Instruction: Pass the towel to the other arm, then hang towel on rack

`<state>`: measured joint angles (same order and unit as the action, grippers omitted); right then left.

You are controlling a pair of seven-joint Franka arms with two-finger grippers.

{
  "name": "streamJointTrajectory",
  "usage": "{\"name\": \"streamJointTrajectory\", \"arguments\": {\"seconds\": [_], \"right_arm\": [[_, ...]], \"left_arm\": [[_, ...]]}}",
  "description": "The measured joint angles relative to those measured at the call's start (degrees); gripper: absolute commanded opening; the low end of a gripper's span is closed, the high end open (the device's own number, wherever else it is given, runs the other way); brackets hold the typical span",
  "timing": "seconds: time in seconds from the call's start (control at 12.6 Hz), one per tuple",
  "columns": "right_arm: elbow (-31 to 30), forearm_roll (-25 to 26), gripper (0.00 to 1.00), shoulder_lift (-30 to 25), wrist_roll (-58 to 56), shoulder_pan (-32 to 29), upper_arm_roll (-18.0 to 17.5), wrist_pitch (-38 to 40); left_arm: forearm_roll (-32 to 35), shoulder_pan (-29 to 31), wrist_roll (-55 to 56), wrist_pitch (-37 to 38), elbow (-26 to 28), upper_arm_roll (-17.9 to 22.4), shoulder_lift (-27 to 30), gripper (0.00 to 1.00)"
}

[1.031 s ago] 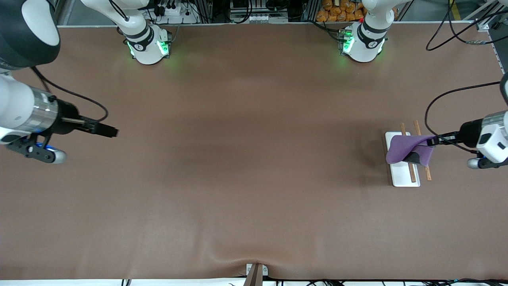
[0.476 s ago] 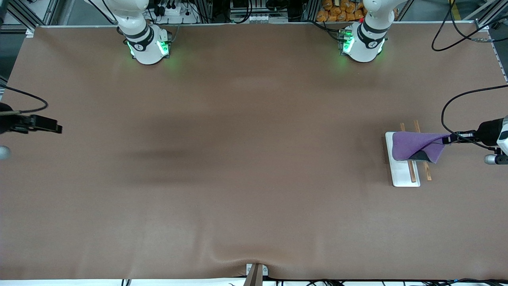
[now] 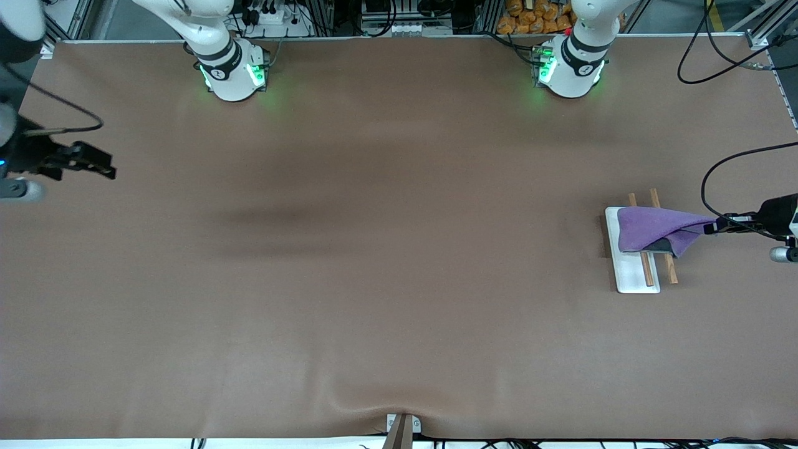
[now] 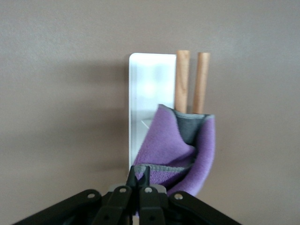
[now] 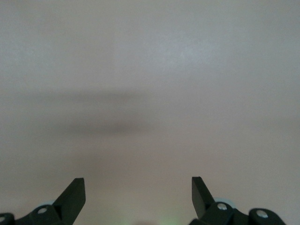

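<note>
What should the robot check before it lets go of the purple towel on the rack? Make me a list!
1. Towel lies over both wooden rods of the rack: ok.
2. Left gripper jaws shut on the towel's hem: ok.
3. Towel hangs evenly on both sides: not ok, it is bunched toward the gripper.
4. Right gripper out of the way at the right arm's end, jaws open: ok.
5. Towel will stay put once released: cannot tell.

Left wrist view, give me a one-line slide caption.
Left claw shut on the towel, draped over the rack rods.
</note>
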<state>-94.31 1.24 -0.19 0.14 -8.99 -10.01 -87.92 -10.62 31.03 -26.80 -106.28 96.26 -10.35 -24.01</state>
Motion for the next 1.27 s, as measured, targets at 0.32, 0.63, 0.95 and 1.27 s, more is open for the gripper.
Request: {"name": "streamJointTrajectory", "arguments": {"seconds": [0.32, 0.63, 0.95, 1.27], "right_arm": [[-0.50, 0.46, 1.00, -1.53, 4.13, 5.16, -0.13, -4.66], [5.91, 0.98, 1.00, 0.79, 4.13, 5.22, 0.59, -2.48], [7.77, 2.29, 1.00, 1.60, 4.13, 5.47, 0.58, -2.45], [8.60, 2.66, 1.00, 1.60, 4.13, 6.06, 0.23, -2.24]], "left_arm": [[0.00, 0.42, -0.84, -0.32, -1.86, -0.07, -1.74, 1.00], [0.27, -0.31, -1.10, -0.28, -6.04, -1.04, -1.64, 1.00], [1.87, -6.94, 9.12, 3.29, -9.90, -1.62, 0.43, 1.00], [4.42, -15.95, 25.44, 8.04, -11.00, -1.94, 4.64, 1.00]]}}
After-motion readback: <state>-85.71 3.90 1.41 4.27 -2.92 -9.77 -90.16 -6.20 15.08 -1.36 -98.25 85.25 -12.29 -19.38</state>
